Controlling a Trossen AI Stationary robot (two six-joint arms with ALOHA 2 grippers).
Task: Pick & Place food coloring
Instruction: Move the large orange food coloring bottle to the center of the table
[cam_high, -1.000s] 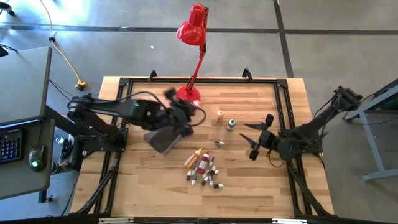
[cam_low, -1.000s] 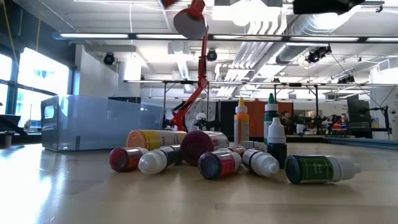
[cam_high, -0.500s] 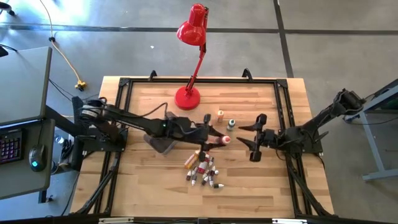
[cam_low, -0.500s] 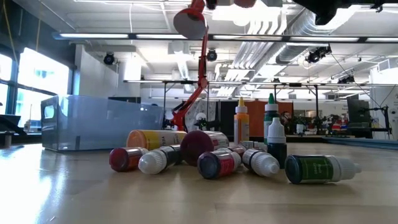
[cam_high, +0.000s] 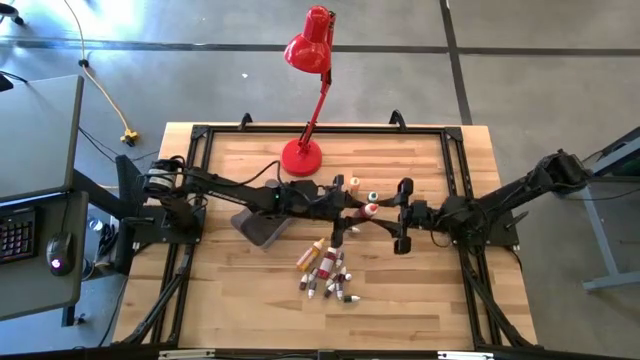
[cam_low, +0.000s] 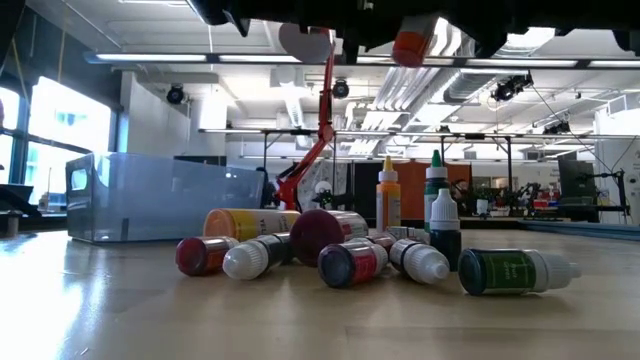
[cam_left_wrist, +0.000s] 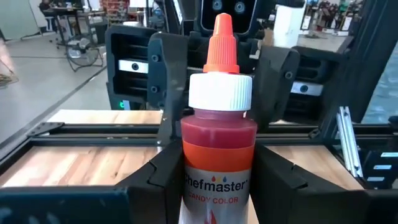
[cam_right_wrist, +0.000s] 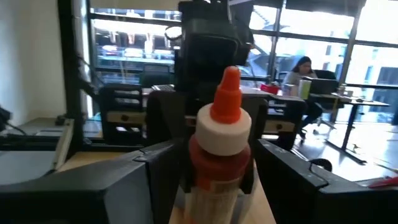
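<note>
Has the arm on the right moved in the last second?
Yes. Its tool has slid leftward toward the red lamp's base, meeting the left tool and its red bottle.

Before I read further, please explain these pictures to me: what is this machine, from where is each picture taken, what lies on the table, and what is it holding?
The machine is a robot with two dark arms at a wooden table. One picture looks straight down, one looks level across the tabletop, and two come from cameras on the arms' wrists.

From above, the left gripper and the right gripper meet over the middle of the table. The left one holds a small red bottle of food coloring with a white collar and an orange tip. The right gripper's fingers are open on either side of the bottle's cap end, as if to take it; a handover looks likely.

On the table lie a pile of small bottles, two upright bottles, a grey tub and a red desk lamp.
</note>
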